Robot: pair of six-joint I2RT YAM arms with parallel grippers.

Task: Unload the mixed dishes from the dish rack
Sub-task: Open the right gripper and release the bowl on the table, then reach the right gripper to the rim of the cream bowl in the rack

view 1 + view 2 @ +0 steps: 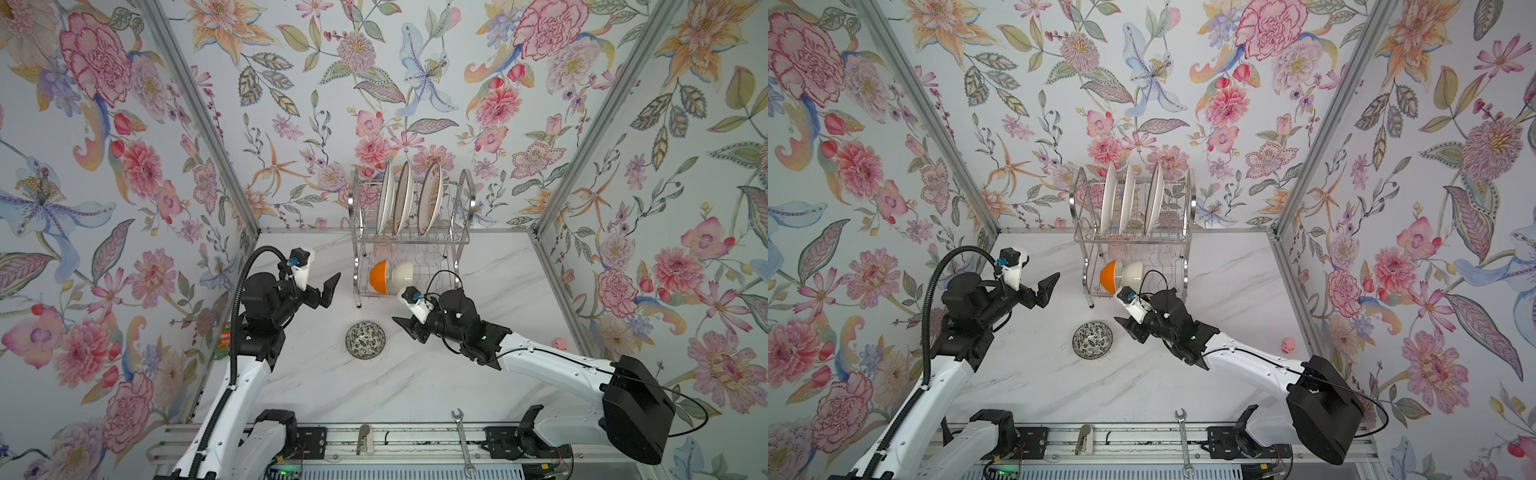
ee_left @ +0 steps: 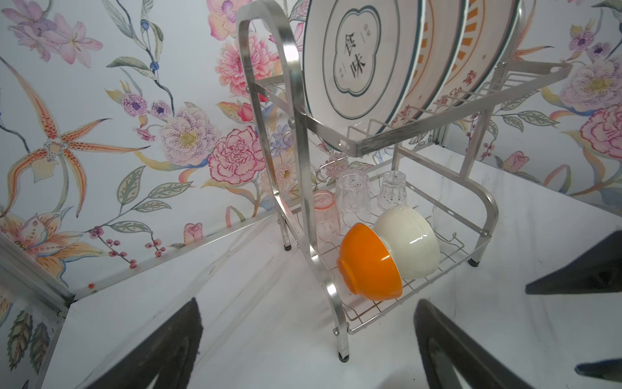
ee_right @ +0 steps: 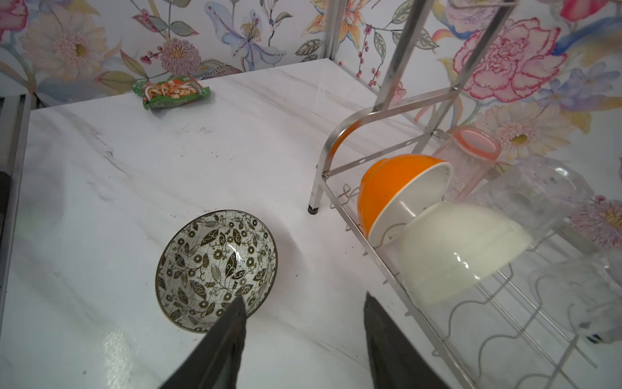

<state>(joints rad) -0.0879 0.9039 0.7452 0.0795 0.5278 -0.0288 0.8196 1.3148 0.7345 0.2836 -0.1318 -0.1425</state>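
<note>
Right end effector (image 1: 405,328), part-open and empty, is seen in a top view right of the patterned bowl (image 1: 365,340) on the counter (image 1: 316,386). Left wrist view: the orange bowl (image 2: 370,266), on the lower tier of the dish rack (image 2: 387,141), is shown ahead of the wide-open, empty left end effector (image 2: 306,313).

Pink-and-blue floral wallpaper walls (image 1: 415,83) enclose a white marble-patterned table (image 1: 332,386) on three sides. Silver aluminium posts (image 1: 199,112) stand at its far corners, a grooved metal rail (image 1: 415,446) along its near edge.

The front plate (image 2: 356,57) in the rack (image 2: 387,138) has two big dark Chinese signs in its middle, like 食味. Small red signs on the next plates (image 2: 437,60) are too blurry.
</note>
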